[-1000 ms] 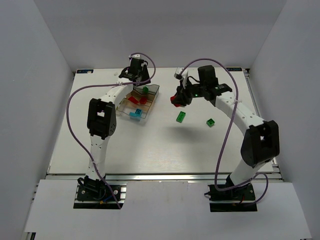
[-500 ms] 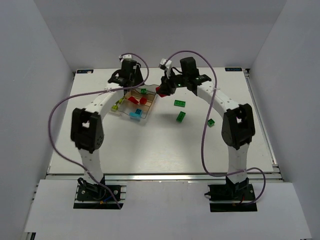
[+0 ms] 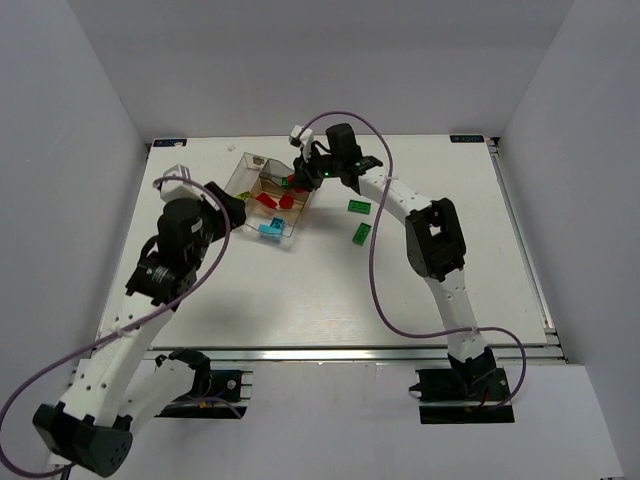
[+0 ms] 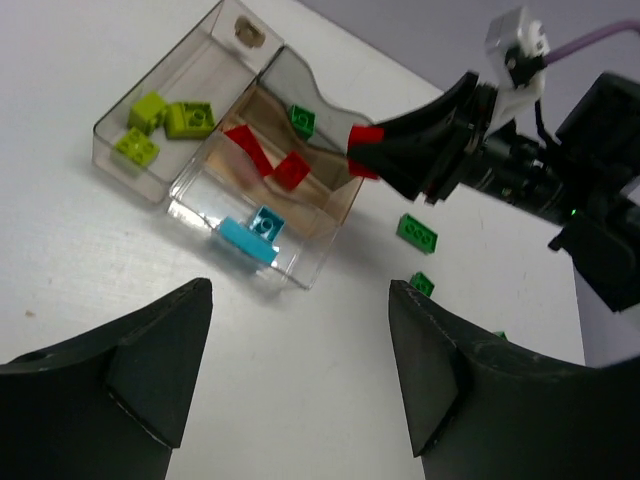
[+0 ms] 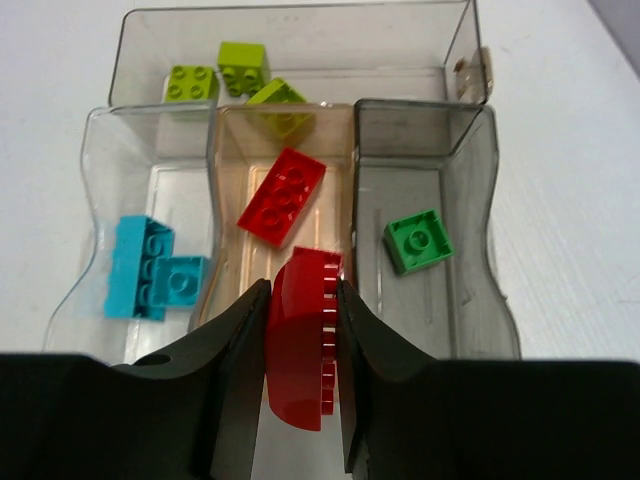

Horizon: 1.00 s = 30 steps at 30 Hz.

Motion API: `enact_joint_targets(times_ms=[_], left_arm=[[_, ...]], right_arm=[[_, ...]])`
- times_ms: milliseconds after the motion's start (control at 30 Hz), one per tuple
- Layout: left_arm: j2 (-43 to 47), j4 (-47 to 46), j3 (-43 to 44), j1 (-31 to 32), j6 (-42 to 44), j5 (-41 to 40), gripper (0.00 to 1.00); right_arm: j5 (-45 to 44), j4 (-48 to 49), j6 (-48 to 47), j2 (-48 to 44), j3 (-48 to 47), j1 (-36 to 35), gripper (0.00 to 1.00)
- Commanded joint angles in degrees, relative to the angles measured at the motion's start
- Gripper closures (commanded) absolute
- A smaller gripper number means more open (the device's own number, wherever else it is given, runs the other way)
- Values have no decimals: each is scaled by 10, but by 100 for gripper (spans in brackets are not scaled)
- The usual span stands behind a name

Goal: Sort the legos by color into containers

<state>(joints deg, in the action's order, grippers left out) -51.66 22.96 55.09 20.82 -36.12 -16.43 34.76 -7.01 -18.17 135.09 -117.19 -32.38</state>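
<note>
Much of the red brick (image 5: 298,350) hides inside the right hand (image 5: 300,293).

tray (image 3: 247,168) on desk (image 3: 300,290), left of centre | three loose bricks (image 3: 358,207) on desk, right of tray | held brick (image 5: 298,370) between right gripper (image 5: 300,296) jaws, over tray's middle-compartment edge

Right arm (image 3: 398,195) is stretched way out toward the far left, wrist tipped down, with the right gripper (image 5: 300,295) pinching a red lego (image 5: 298,370) tight between both fingers. Left arm (image 3: 180,235) is hunched up high with its elbow bent, left gripper (image 4: 298,298) spread wide.
</note>
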Motion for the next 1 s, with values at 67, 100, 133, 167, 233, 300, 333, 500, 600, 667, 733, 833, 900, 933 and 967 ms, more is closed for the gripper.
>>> enact_joint_targets(times_ms=[67, 100, 133, 167, 233, 300, 333, 500, 600, 667, 733, 833, 900, 933, 967], left_arm=[[60, 61, -31, 2, -45, 28, 18], [61, 65, -31, 2, -45, 38, 19], [63, 64, -31, 2, -44, 43, 19], [63, 63, -31, 2, -45, 48, 19], [64, 53, -37, 2, -48, 61, 19], [62, 46, -41, 2, -50, 69, 19], [61, 40, -42, 2, -51, 72, 19], [53, 16, -53, 2, -52, 104, 19], [45, -14, -67, 2, -55, 137, 19], [39, -37, -76, 2, -60, 161, 21], [32, -61, -85, 2, -64, 183, 28], [22, -91, -103, 2, -69, 216, 58], [15, -106, -113, 2, -72, 240, 73], [5, -118, -115, 2, -72, 248, 78], [2, -123, -117, 2, -73, 253, 78]], right_arm=[[-20, 49, 5, 17, -38, -15, 82], [-19, 49, 5, 20, -38, -19, 73], [-20, 43, 5, 21, -38, -21, 71], [-18, 42, 4, 21, -38, -23, 68], [-17, 36, 2, 20, -37, -28, 62], [-18, 31, 3, 14, -31, -28, 55], [-20, 32, 3, 12, -28, -29, 51], [-22, 34, 25, -34, -10, -18, 46], [-33, 48, 51, -90, 34, 1, 46], [-58, 56, 78, -143, 90, 12, 47], [-79, 50, 87, -179, 130, 36, 50], [-143, 1, 88, -252, 199, 66, 87], [-159, -48, 68, -268, 226, 87, 100], [-160, -110, 58, -281, 229, 109, 100], [-150, -144, 32, -286, 237, 115, 100]])
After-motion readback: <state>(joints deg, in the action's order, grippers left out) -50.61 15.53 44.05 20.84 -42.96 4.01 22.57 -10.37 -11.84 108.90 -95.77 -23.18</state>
